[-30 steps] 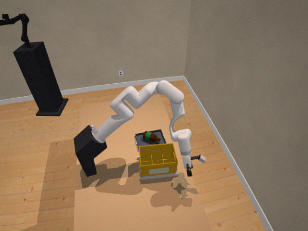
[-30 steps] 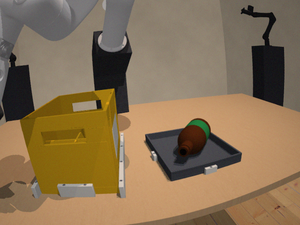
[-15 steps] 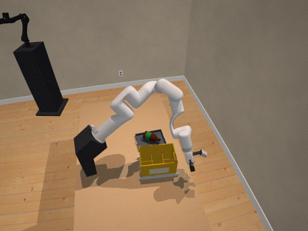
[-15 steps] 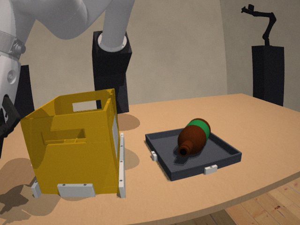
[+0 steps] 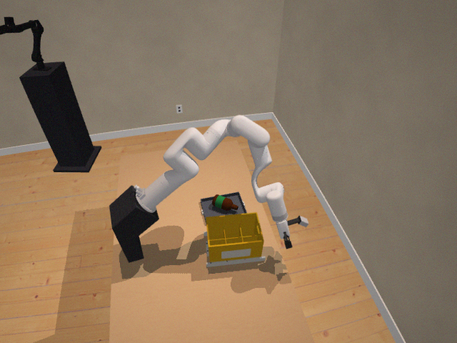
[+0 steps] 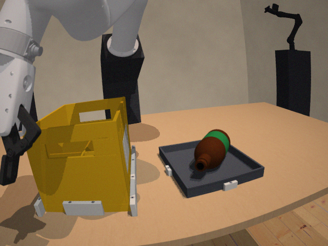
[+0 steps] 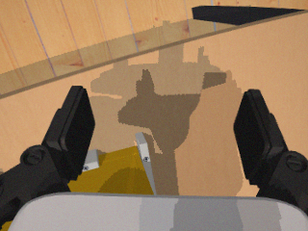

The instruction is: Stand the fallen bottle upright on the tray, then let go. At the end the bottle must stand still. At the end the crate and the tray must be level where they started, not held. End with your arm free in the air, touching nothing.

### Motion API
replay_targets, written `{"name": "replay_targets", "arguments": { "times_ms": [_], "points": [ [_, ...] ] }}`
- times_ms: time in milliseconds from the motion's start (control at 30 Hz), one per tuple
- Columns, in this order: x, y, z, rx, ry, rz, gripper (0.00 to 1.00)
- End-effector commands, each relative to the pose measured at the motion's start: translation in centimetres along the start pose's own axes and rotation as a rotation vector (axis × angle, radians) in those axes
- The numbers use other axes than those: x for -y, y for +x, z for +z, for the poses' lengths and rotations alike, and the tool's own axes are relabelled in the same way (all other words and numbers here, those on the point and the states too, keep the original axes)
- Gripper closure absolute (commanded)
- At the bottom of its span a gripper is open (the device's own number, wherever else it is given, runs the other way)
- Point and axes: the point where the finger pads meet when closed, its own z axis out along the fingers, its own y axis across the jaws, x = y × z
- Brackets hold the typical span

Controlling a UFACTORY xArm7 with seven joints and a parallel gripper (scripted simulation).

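A brown bottle [image 5: 224, 203] [image 6: 211, 149] with a green band lies on its side in the dark tray [image 5: 206, 209] [image 6: 180, 161], its mouth towards the exterior camera. A yellow crate [image 5: 234, 236] [image 6: 79, 164] [image 7: 115, 176] stands next to the tray. My gripper [image 5: 287, 241] [image 7: 164, 106] is open and empty. It hangs above the table beside the crate, on the side away from the tray, well apart from the bottle. One of its black fingers [image 6: 7, 169] shows at the left edge of the exterior view.
White brackets [image 6: 82, 207] [image 6: 229, 185] hold the crate and tray on the tan table [image 5: 206, 306] [image 6: 238, 127]. The table edge and the wooden floor [image 7: 64, 13] lie just beyond the gripper. The arm's black base [image 5: 128, 225] and a black pedestal [image 5: 58, 114] [image 6: 292, 79] stand farther off.
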Motion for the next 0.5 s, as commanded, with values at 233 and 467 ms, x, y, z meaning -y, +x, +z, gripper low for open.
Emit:
{"name": "replay_targets", "arguments": {
  "times_ms": [233, 467],
  "points": [
    [1.4, 0.8, -0.6, -0.017, 0.021, -0.030, 0.00],
    [6.7, 2.9, -1.6, -0.066, 0.097, -0.129, 0.00]
  ]
}}
